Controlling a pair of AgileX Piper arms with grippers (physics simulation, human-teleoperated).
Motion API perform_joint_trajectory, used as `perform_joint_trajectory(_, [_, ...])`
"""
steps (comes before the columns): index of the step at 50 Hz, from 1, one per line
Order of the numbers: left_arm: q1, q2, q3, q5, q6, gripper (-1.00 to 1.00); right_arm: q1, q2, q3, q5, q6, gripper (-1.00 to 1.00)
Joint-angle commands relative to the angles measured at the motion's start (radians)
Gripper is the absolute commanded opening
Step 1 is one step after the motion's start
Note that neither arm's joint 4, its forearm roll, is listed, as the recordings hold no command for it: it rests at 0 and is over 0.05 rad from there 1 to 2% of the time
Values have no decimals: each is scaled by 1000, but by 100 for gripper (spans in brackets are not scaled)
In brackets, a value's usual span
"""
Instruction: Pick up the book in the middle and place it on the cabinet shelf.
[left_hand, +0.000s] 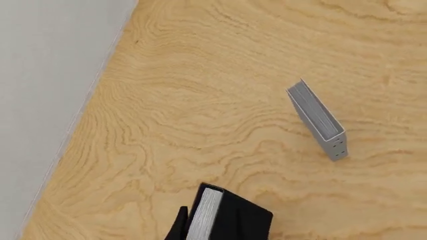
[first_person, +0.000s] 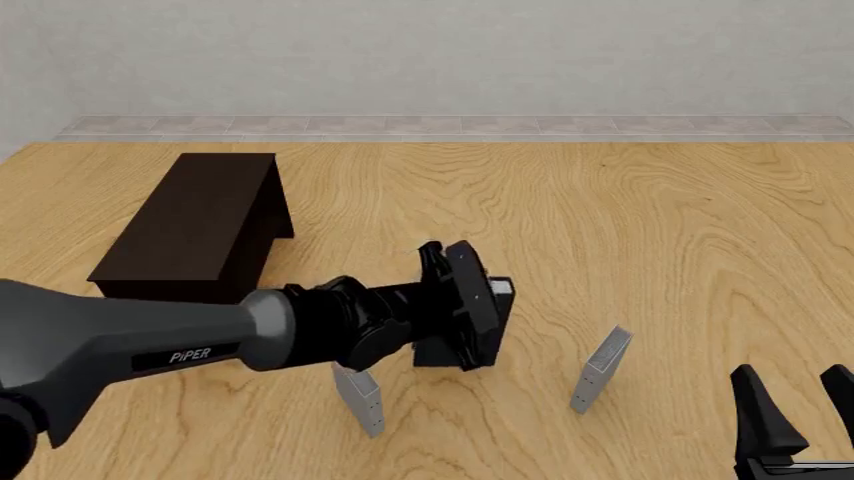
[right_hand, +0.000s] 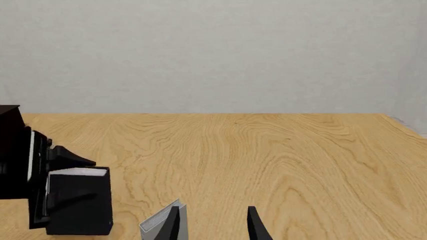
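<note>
Cabinet (first_person: 200, 225) sits far left on the table (first_person: 641, 240), flat top bare, well apart from the books. It is the drop spot, so the book has to travel left and back to reach it.

Left grey book (first_person: 360, 398) stands upright near the front edge, just below the left arm. It reads as a bystander, not touched.

Left gripper (first_person: 461, 300) reaches in from the left to the middle of the row and is at the book (first_person: 481, 320). The book is in the table's middle, upright, white page edge facing up and away. Front view shows black fingers (first_person: 434, 262) either side of the cover, closed down to about the book's thickness. Left wrist view shows the book (left_hand: 227, 217) right at the fingers with one fingertip (left_hand: 179, 225) against the page edge side. Looks like a side grasp so the book stays upright for the carry. Whether it is off the table yet I cannot tell.

Right grey book (first_person: 603, 370) stands upright, tilted a bit, apart from the book; also seen in the left wrist view (left_hand: 319, 120).

Right gripper (first_person: 798, 410) sits low at the front right, fingers parted wide, nothing between them. It is parked clear, since the left arm is nearer the cabinet.
</note>
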Motion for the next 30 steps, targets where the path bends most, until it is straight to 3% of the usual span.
perform_joint_trajectory(1, [-25, 45, 39, 18, -43, -100, 0, 0, 0, 0, 0, 100])
perform_joint_trajectory(30, [42, -92, -24, 97, 71, -100, 0, 0, 0, 0, 0, 100])
